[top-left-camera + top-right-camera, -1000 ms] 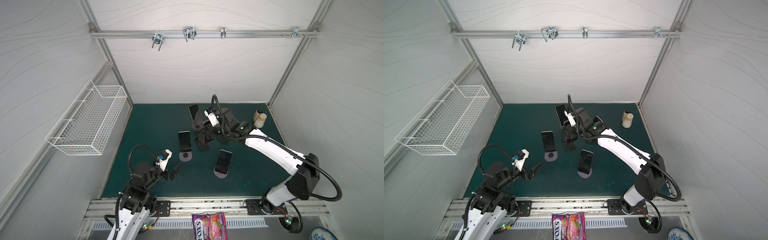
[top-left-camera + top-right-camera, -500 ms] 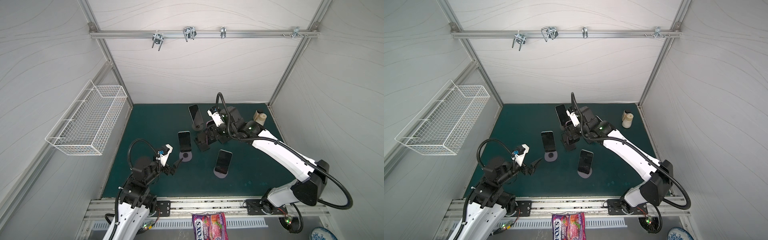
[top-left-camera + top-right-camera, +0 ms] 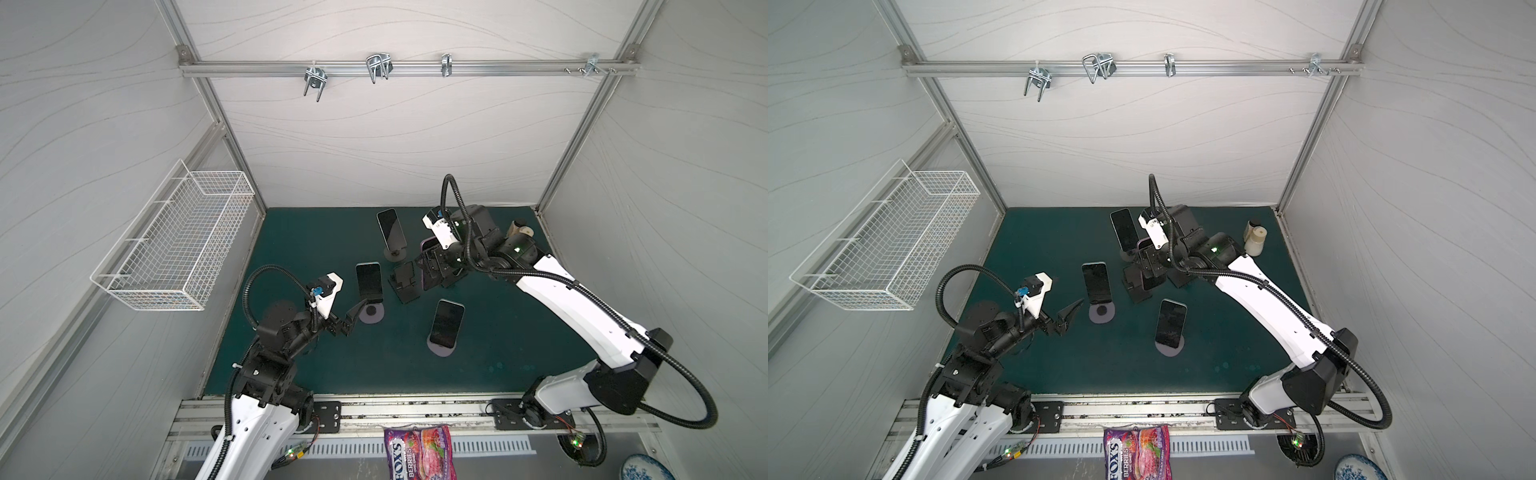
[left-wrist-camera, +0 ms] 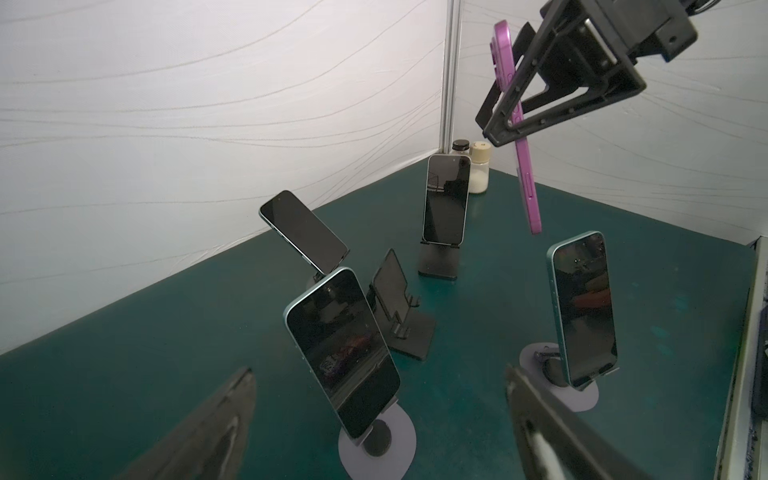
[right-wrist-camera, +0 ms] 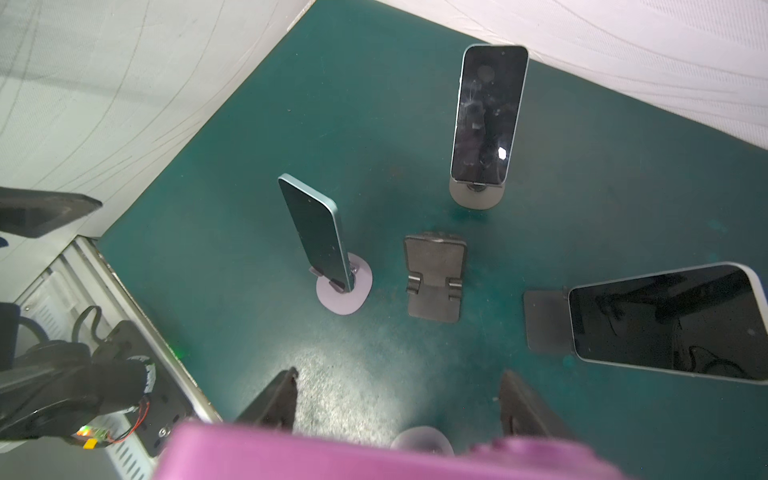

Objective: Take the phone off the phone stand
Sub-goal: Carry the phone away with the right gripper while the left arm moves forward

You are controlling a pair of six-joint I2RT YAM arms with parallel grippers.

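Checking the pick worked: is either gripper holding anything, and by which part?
The right gripper holds the purple phone, clamped across its long edges near mid-length. The left gripper holds nothing.

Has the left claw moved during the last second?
Yes. The left gripper has advanced away from the front rail, toward the round stand base under the nearest phone.

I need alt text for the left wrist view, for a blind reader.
The right gripper holds a purple phone in the air above a green mat, where four other phones stand on stands beside one empty black stand.
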